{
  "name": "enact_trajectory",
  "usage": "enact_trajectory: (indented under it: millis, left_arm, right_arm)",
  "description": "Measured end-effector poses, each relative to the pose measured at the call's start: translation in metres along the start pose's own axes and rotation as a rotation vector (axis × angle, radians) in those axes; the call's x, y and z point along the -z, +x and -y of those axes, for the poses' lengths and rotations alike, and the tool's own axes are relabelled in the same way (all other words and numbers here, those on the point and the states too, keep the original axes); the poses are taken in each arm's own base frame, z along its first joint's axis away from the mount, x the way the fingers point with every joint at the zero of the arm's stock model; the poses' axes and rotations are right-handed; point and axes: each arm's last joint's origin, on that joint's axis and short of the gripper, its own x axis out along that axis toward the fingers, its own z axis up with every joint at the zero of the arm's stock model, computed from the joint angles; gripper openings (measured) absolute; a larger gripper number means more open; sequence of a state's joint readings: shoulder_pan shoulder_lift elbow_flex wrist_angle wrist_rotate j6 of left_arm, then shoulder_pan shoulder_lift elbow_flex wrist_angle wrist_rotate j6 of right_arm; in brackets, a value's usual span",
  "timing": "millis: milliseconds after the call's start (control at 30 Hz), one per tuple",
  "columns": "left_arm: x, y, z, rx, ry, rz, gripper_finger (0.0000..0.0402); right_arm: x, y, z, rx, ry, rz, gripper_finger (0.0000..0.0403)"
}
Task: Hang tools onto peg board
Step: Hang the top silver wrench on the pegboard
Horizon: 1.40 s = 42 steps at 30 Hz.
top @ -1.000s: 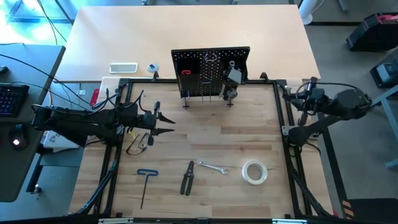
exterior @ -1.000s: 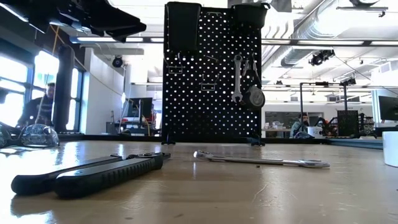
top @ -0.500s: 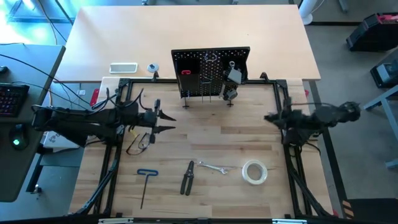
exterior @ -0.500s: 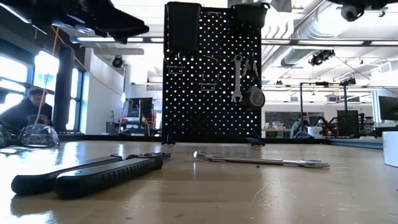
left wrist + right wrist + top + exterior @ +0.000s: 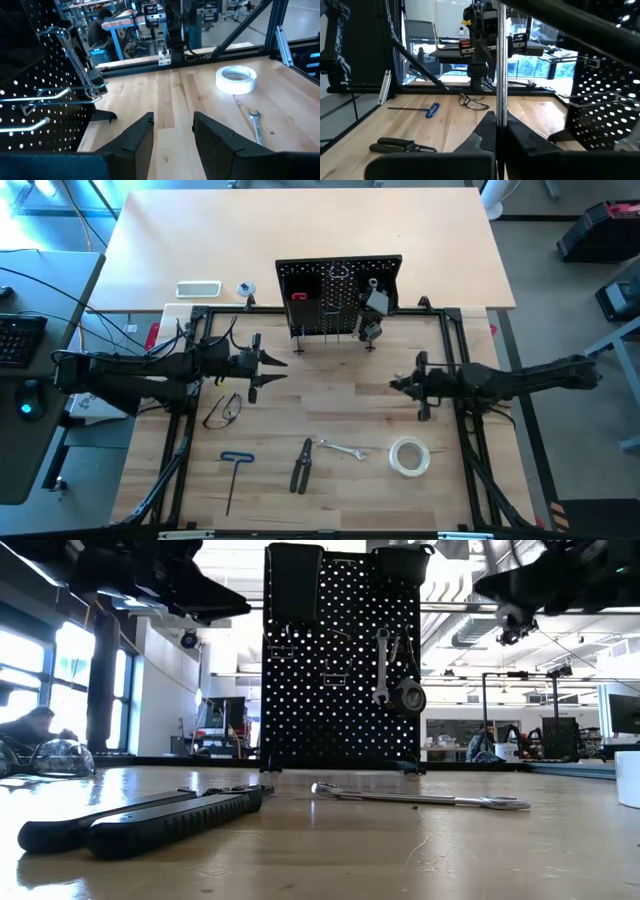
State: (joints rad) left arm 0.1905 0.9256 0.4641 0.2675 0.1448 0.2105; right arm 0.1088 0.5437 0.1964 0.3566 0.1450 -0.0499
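Observation:
The black peg board (image 5: 338,298) stands upright at the far middle; a silver wrench (image 5: 381,665) hangs on it. On the table lie safety glasses (image 5: 224,411), a blue T-handle hex key (image 5: 234,475), dark pliers (image 5: 302,465), a silver wrench (image 5: 343,449) and a tape roll (image 5: 409,456). My left gripper (image 5: 173,117) hovers open and empty, left of the board's foot. My right gripper (image 5: 392,385) hovers level over the table's middle right, fingers shut. In the right wrist view a thin upright silver bar (image 5: 501,65) rises from its fingertips. My right gripper has the silver bar's lower end (image 5: 501,120) right at its shut fingertips, which hide that end. I cannot tell whether the fingers touch it.
A black frame (image 5: 455,340) rims the table. A white slab (image 5: 198,288) lies beyond it at the far left. The wood between the two grippers is bare. A person (image 5: 30,725) sits in the room behind, at the low view's left.
My right arm has swung down from the far right corner and stretched out level toward the table's middle, its fingers still shut. My left gripper has drifted a little toward the far edge and the peg board. No tool on the table or the peg board has moved.

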Motion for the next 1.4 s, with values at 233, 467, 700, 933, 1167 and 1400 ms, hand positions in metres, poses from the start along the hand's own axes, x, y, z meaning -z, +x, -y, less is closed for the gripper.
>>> enact_trajectory:
  millis: [233, 467, 700, 933, 1167, 1400]
  left_arm:
    - [0.005, 0.000, 0.000, 0.004, 0.018, -0.042, 0.0131]
    - [0.012, -0.003, -0.011, -0.039, 0.032, -0.108, 0.0131]
    - [0.015, -0.011, -0.023, -0.027, 0.053, -0.114, 0.0131]
    - [0.017, -0.019, -0.038, -0.036, 0.035, -0.099, 0.0131]
    - [0.018, -0.023, -0.048, -0.086, -0.003, -0.089, 0.0131]
    - [0.018, -0.023, -0.048, -0.086, -0.010, -0.089, 0.0131]
  right_arm:
    - [0.004, 0.041, 0.012, -0.077, -0.009, -0.002, 0.0003]
    - [0.008, 0.090, 0.029, -0.151, -0.011, 0.007, 0.0003]
    - [0.017, 0.141, 0.044, -0.222, 0.025, 0.000, 0.0003]
    - [0.029, 0.194, 0.054, -0.269, 0.047, -0.031, 0.0003]
    - [0.034, 0.231, 0.068, -0.242, 0.058, -0.019, 0.0003]
    - [0.040, 0.258, 0.074, -0.203, 0.078, -0.010, 0.0003]
